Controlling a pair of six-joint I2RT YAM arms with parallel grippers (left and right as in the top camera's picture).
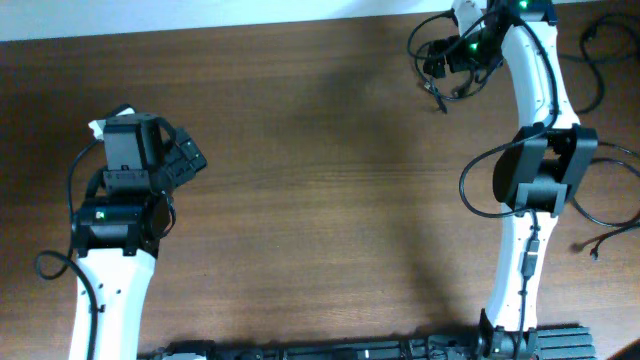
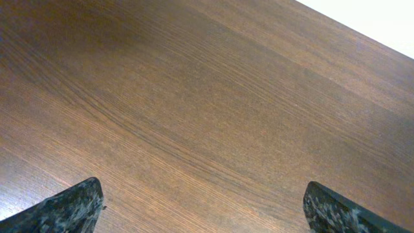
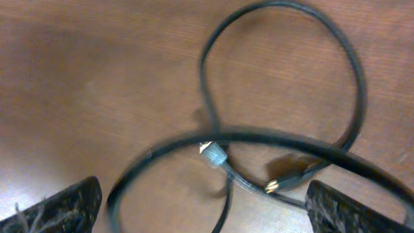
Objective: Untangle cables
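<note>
A thin black cable is falling in loose crossing loops toward the wooden table under my right gripper [image 3: 204,189]. A silver plug [image 3: 212,154] and a gold-tipped plug [image 3: 277,185] are between its fingers. The right gripper is open and its fingers are wide apart with nothing clamped. In the overhead view it [image 1: 443,62] is at the far right of the table, with a cable loop [image 1: 413,40] and a plug end [image 1: 440,104] beside it. My left gripper [image 1: 188,160] is open over bare wood at the left, and it is empty in the left wrist view [image 2: 204,194].
More thin black cords lie at the right edge of the table [image 1: 598,70], and one ends in a small plug [image 1: 594,252]. The right arm [image 1: 535,170] stretches from the front edge to the far side. A white wall strip borders the table's far edge [image 1: 200,18].
</note>
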